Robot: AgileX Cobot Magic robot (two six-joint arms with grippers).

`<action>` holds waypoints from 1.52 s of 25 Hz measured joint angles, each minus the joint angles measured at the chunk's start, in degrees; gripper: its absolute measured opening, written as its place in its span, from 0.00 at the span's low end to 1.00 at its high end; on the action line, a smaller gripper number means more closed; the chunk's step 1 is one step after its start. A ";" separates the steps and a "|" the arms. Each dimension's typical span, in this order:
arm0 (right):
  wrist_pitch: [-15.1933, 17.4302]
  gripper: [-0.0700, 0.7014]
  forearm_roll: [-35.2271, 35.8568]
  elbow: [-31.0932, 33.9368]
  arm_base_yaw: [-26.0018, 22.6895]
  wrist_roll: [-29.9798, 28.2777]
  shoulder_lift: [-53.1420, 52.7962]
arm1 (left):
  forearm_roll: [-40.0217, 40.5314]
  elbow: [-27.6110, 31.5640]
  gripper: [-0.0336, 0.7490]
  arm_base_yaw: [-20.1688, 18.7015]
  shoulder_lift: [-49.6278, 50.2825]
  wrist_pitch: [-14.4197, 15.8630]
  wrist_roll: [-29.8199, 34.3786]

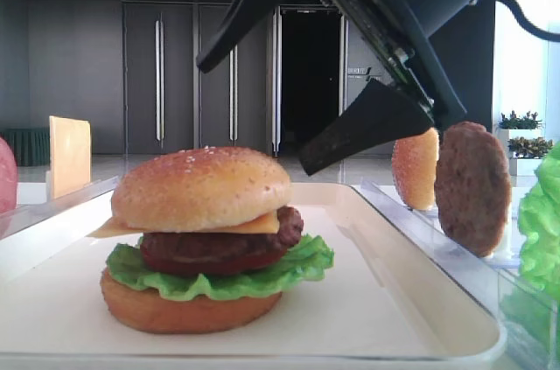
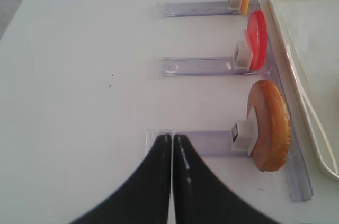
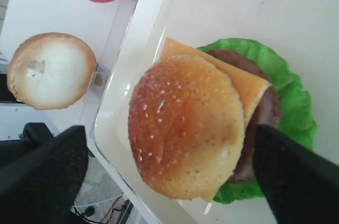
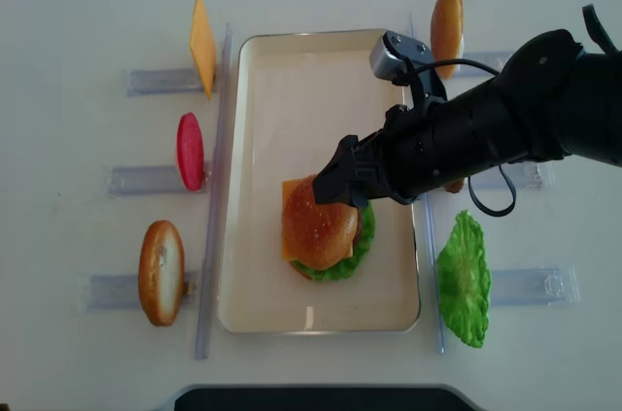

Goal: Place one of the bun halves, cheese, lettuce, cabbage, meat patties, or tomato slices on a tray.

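top bun (image 3: 185, 126) on cheese (image 3: 238, 83), lettuce (image 3: 291, 113), jaws apart either side

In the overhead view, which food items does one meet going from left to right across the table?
Bun half → tomato slice → cheese slice → burger on the tray → upright bun → lettuce leaf.

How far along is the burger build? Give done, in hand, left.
Done: the top bun sits on the stack of cheese, patty, lettuce and bottom bun on the white tray.
In hand: nothing; the right gripper is open, its fingers either side of the bun.
Left: pull the right arm clear. The left gripper is shut over the table.
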 joint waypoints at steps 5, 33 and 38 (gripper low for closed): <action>-0.06 0.87 -6.02 -0.44 0.00 5.63 -2.51 | 0.00 0.00 0.03 0.00 0.00 0.00 0.27; 21.93 0.86 -82.38 -34.89 -2.95 59.84 -8.04 | 0.00 0.00 0.03 0.00 0.00 0.00 0.33; 26.17 0.86 -83.99 -34.95 -10.51 60.03 -8.04 | 0.00 0.00 0.03 0.00 0.00 0.00 0.33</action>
